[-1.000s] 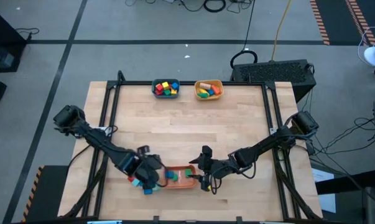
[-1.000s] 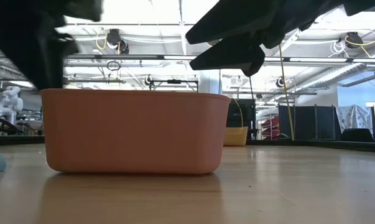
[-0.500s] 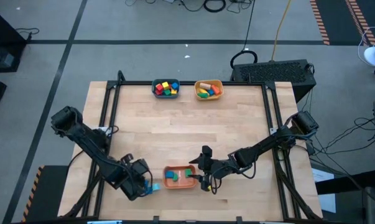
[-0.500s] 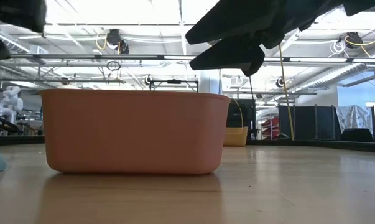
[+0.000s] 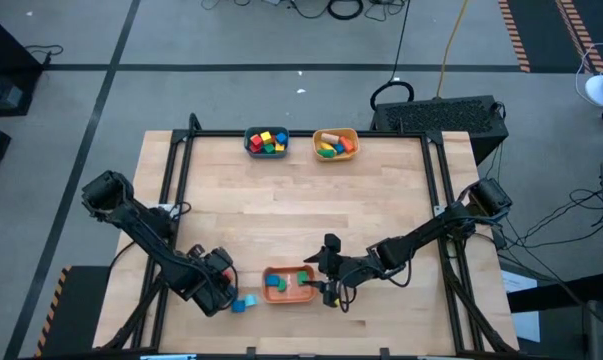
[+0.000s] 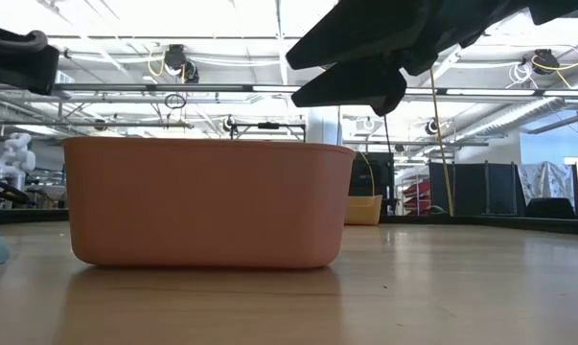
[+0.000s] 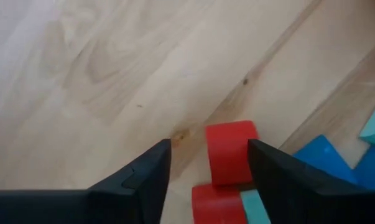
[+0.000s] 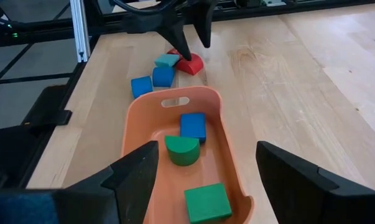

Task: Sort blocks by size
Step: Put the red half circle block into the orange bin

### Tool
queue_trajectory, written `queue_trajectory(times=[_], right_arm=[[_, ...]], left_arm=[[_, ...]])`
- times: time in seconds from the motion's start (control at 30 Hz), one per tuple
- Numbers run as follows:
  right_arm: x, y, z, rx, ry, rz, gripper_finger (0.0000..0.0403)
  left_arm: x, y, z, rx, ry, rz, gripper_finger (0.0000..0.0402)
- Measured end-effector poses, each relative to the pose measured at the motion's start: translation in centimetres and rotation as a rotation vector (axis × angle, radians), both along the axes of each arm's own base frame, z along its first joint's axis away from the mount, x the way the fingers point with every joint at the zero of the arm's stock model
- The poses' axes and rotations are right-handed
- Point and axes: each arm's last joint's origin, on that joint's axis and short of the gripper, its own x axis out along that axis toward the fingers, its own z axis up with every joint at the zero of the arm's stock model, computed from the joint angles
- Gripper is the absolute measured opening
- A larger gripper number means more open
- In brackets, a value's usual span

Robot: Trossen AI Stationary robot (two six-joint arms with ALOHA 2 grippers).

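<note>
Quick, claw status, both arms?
Left claw: open, astride a red block on the table, not gripping it.
Right claw: open, empty, over the orange bowl.

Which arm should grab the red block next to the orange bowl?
Left. Its gripper hangs open right over the red block; the right gripper waits at the orange bowl's far end.

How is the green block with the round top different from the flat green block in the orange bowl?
The round-topped green block is shaped like a half circle, while the flat green block is square. The round-topped one lies in the middle of the orange bowl, just beside a blue block; the flat one lies alone at the bowl's end next to the right gripper. Both are green and lie loose in the same bowl.
</note>
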Motion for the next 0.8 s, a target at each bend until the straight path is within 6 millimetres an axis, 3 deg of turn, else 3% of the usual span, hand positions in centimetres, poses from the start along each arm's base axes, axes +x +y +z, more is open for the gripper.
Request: queue_trajectory(times=[0.33,0.6,0.8], right_arm=[[0.0,0.0,0.0,0.0,0.0,0.0,0.0256],[0.0,0.0,0.0,-0.002,0.003,0.0,0.0256],[0.0,-0.1,0.0,-0.013,-0.002,-0.022,0.0256]], left_arm=[[0.3,-0.2,-0.6,-0.026,-0.027,0.0,0.0295],[0.5,-0.5,-2.1,0.001,0.039,0.002,0.0293],[0.6,-0.6,-2.5,0.003,0.049,0.0,0.0237]])
